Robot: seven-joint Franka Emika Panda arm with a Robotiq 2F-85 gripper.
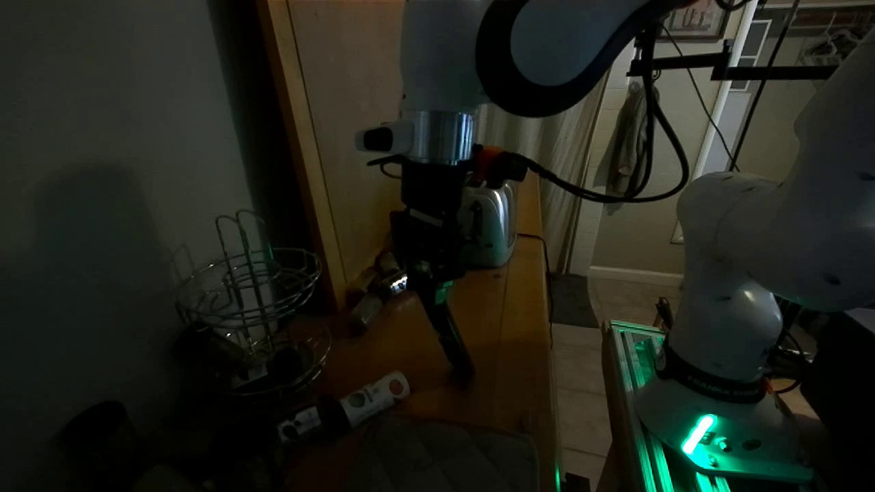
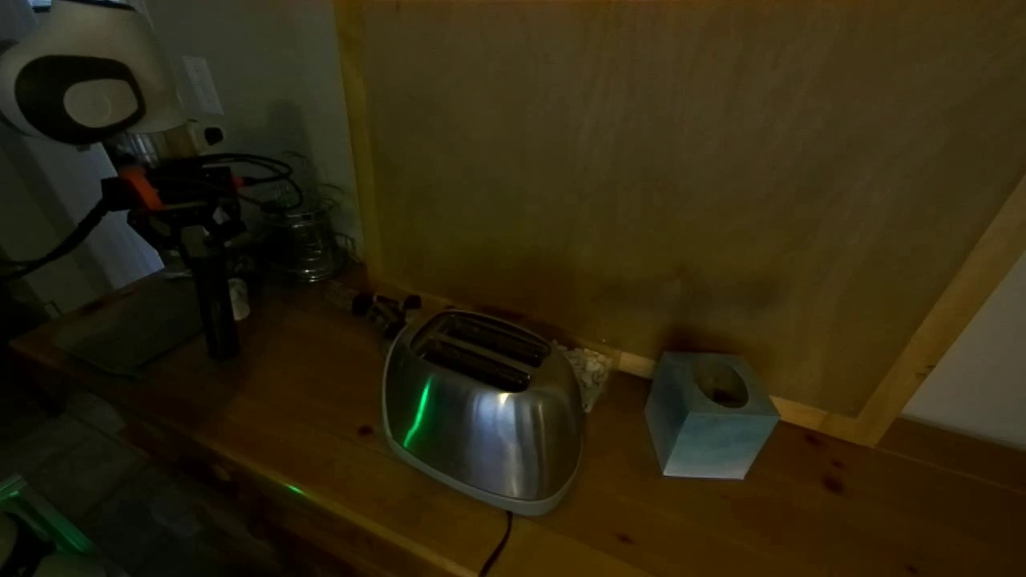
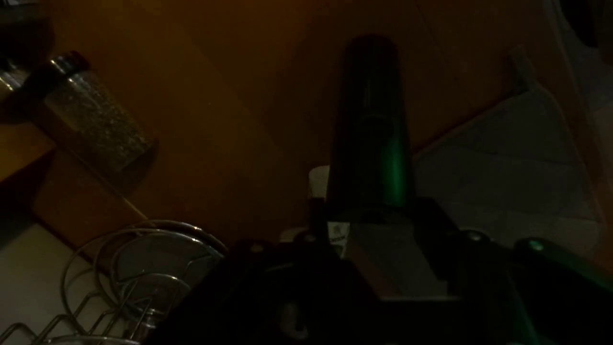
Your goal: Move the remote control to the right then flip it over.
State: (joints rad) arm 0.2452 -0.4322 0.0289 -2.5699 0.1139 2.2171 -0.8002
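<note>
The remote control is a slim dark bar. It shows in both exterior views and in the wrist view. My gripper is shut on its upper end, and the bar hangs down from the fingers, slightly tilted, its lower end at or just above the wooden tabletop. I cannot tell whether it touches. In the wrist view the dark fingers stand on both sides of the bar's near end. Buttons and the bar's facing side are too dark to make out.
A white printed tube lies beside a grey quilted mat. A wire rack stands by the wall. Small jars lie near the wooden panel. A metal toaster and a blue tissue box stand farther along.
</note>
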